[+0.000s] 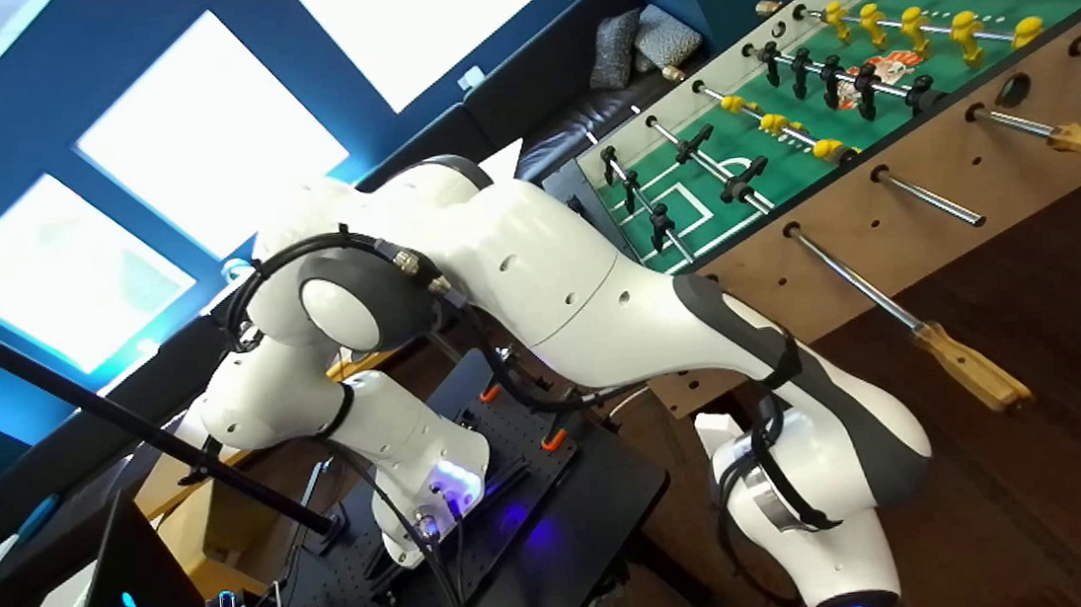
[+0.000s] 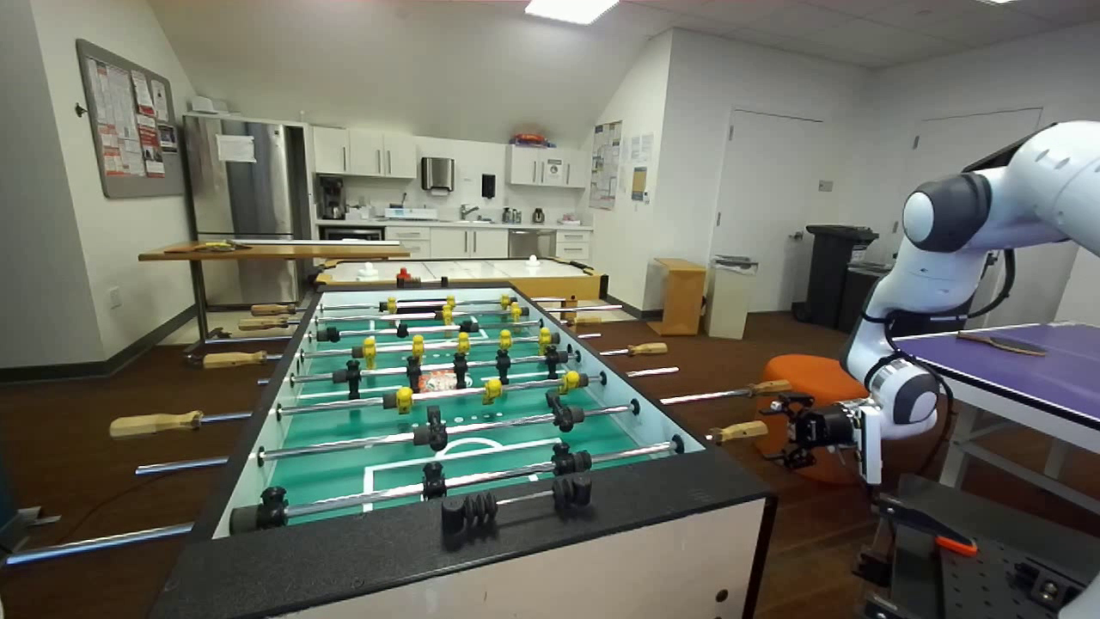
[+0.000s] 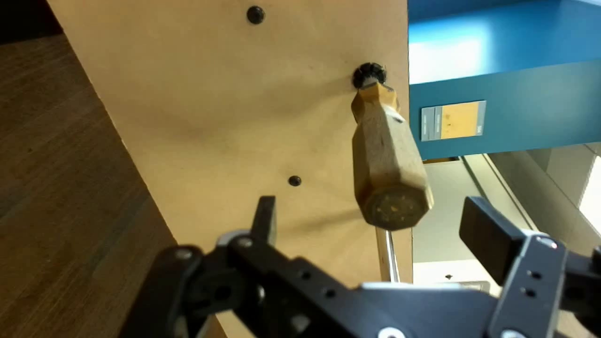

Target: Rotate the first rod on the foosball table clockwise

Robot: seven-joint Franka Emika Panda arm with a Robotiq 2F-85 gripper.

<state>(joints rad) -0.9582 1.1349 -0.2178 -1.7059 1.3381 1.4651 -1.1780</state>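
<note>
The foosball table (image 2: 670, 503) shows in both exterior views, with its wooden side (image 1: 832, 290) facing the arm. Its first rod (image 2: 387, 497), with black figures, lies nearest the camera in an exterior view. That rod's tan wooden handle (image 2: 739, 432) sticks out toward my gripper (image 2: 784, 432). In the wrist view, the handle (image 3: 392, 155) points end-on at the camera, between the two fingertips of my open gripper (image 3: 377, 224). The fingers look apart from it on both sides, and the handle's end seems just ahead of them. The arm hides this handle in an exterior view.
The second rod's longer handle (image 2: 769, 389) juts out close beside the gripper; it also shows in an exterior view (image 1: 968, 366). An orange stool (image 2: 808, 370) stands behind the gripper. A purple table (image 2: 1023, 378) and the dark robot stand (image 2: 988, 576) are near the arm.
</note>
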